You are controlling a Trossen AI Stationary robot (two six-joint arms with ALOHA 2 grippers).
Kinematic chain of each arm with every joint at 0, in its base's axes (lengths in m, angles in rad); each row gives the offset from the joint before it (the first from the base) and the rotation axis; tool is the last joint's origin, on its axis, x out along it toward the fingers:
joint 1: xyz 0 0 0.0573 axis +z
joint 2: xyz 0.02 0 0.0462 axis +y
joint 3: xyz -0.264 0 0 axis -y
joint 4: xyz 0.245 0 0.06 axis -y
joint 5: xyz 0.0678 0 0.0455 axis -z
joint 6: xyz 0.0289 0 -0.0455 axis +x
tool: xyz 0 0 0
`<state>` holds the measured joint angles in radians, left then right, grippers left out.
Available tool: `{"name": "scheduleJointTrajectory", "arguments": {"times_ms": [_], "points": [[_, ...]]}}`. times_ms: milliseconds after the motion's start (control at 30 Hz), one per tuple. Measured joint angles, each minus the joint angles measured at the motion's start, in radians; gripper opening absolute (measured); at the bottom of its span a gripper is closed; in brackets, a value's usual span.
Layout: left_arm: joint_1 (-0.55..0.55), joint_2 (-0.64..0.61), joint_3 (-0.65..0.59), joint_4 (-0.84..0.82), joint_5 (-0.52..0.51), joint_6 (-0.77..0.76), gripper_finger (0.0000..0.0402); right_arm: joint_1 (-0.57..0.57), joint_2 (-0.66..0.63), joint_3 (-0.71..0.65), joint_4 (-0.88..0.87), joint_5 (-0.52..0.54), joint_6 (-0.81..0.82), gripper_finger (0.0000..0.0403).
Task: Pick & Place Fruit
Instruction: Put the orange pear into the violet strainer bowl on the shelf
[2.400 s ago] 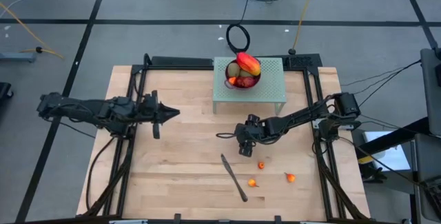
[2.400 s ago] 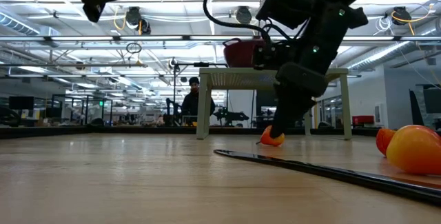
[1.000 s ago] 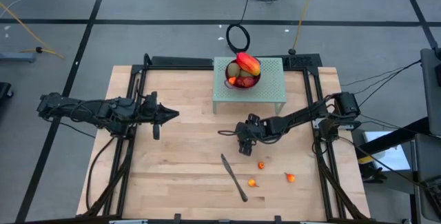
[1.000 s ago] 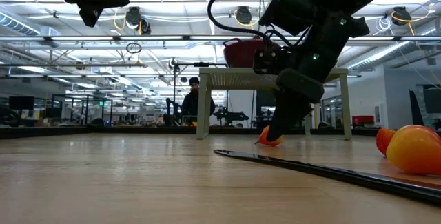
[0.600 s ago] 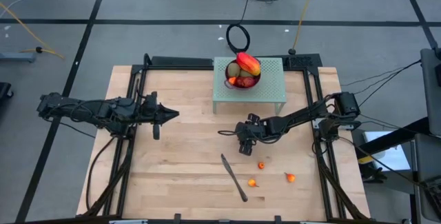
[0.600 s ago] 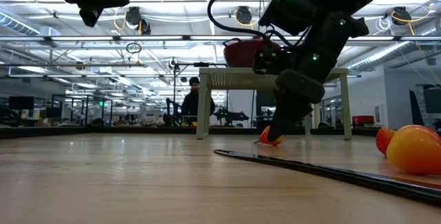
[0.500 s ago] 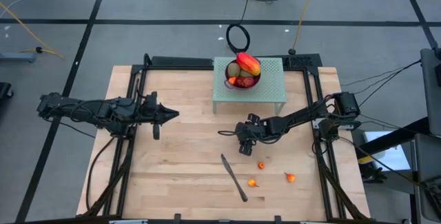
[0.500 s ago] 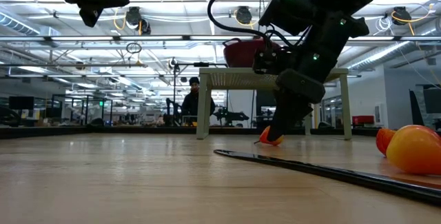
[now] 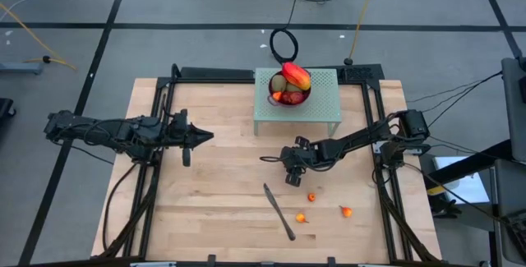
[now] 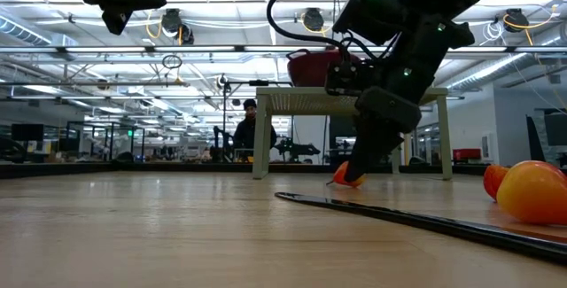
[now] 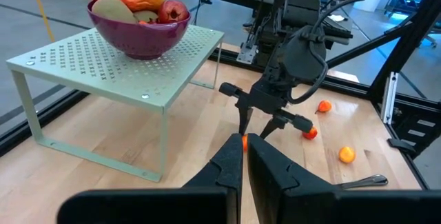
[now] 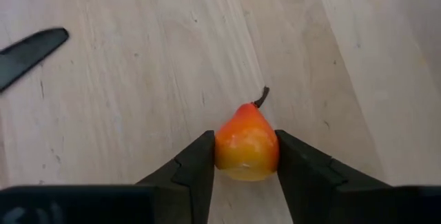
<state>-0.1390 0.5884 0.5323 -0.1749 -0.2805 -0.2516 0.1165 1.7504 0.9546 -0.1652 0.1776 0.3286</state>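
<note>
My right gripper [image 9: 290, 177] points down at the table's middle right, shut on a tiny orange-red fruit [image 12: 247, 145]; its own body hides that fruit in the high view. Three more tiny orange-red fruits [image 9: 311, 196] [image 9: 302, 217] [image 9: 346, 211] lie on the wood near it. The purple bowl [image 9: 289, 93] stands on the green perforated stand [image 9: 323, 103] and holds the red-yellow mango [image 9: 296, 75], a kiwi [image 11: 114, 9] and a dark red fruit [image 11: 172, 10]. My left gripper [image 9: 200, 135] hangs shut and empty over the table's left half. My right gripper pinches the tiny orange-red fruit by its wide lower body [image 12: 227, 156], one finger [image 12: 200, 162] on each side. The fingers come from above, slanting down. The fruit's stem [image 12: 262, 98] points away from the wrist. The fruit [image 10: 347, 177] is at or just above the tabletop; which, I cannot tell.
The long dark-handled knife [image 9: 279, 212] lies aslant just near-left of the right gripper, its blade tip [image 12: 34, 50] close to the held fruit. The stand's legs [image 10: 260, 137] are at the far middle. Bare wood stretches across the left and near-left of the table [image 9: 189, 209].
Over the last second my right gripper has closed on the tiny orange-red fruit. Before that, my right arm sank a little above the now held fruit.
</note>
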Motion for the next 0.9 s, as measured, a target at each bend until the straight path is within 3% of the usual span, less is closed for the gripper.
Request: {"name": "scheduleJointTrajectory", "arguments": {"times_ms": [200,633,900], "points": [[0.0,0.0,0.0,0.0,0.0,0.001,0.0021,0.003,-0.063,0.009,0.033,-0.026,0.005,0.0131],[0.0,0.0,0.0,0.0,-0.003,-0.003,0.0021,0.003,-0.415,0.037,0.033,-0.024,-0.001,0.013],[0.0,0.0,0.0,0.01,-0.009,0.006,0.0021,0.002,-0.548,0.037,0.068,-0.017,-0.059,0.013]]}}
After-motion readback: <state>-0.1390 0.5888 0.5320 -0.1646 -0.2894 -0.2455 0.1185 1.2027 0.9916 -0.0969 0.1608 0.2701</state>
